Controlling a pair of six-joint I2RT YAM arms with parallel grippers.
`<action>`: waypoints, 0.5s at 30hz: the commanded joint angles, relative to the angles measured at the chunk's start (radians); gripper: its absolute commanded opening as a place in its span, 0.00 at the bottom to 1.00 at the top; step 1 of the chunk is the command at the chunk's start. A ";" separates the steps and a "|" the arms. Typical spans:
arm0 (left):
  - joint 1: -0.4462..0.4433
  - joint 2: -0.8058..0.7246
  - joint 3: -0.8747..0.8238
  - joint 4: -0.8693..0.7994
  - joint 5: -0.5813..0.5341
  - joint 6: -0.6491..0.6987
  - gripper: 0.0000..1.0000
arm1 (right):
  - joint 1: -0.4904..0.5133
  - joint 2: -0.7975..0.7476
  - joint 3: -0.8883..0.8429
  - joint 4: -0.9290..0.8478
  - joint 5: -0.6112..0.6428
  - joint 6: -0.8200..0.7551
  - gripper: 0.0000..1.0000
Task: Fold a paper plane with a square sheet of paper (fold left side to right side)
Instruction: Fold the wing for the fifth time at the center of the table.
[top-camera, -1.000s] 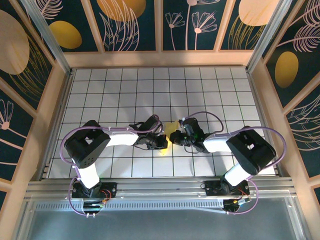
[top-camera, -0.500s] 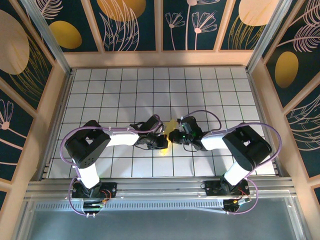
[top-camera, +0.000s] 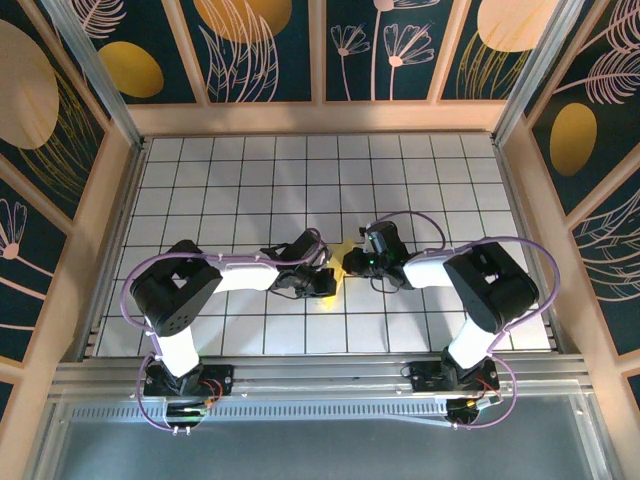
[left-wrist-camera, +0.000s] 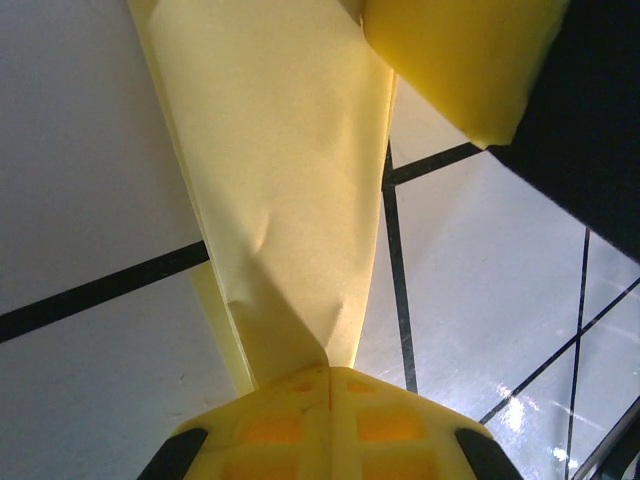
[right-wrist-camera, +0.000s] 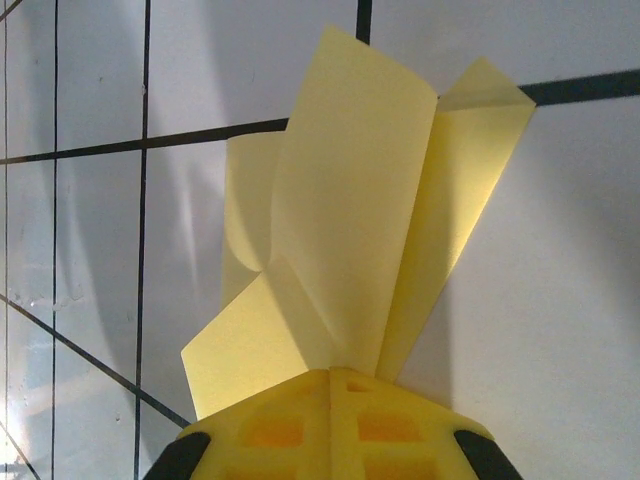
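The pale-yellow paper plane (top-camera: 342, 252) is a narrow creased dart held off the grid table between both grippers. In the left wrist view the dart's long folded body (left-wrist-camera: 290, 180) runs upward from my left gripper (left-wrist-camera: 330, 372), whose yellow jaws are shut on its end. A yellow fingertip (left-wrist-camera: 460, 60) of the right gripper shows at the top right there. In the right wrist view the paper's flaps (right-wrist-camera: 350, 230) fan out from my right gripper (right-wrist-camera: 335, 372), shut on their base. From above, my left gripper (top-camera: 328, 284) and right gripper (top-camera: 350, 264) nearly meet at mid-table.
The white grid table (top-camera: 240, 190) stretches behind and to both sides of the arms. Wooden rails and dark patterned walls (top-camera: 80, 180) enclose it. The purple cable loop (top-camera: 400, 222) arcs over the right wrist.
My right arm has moved its wrist slightly toward the back. The left arm has stayed put. Both grippers keep hold of the paper.
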 joint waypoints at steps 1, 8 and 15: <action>0.001 0.075 -0.046 -0.172 -0.116 0.020 0.00 | -0.053 0.039 0.035 -0.045 0.057 -0.049 0.00; 0.001 0.072 -0.049 -0.174 -0.118 0.021 0.00 | -0.095 0.063 0.071 -0.064 0.047 -0.074 0.00; 0.001 0.071 -0.049 -0.175 -0.118 0.021 0.00 | -0.137 0.101 0.131 -0.105 0.047 -0.105 0.00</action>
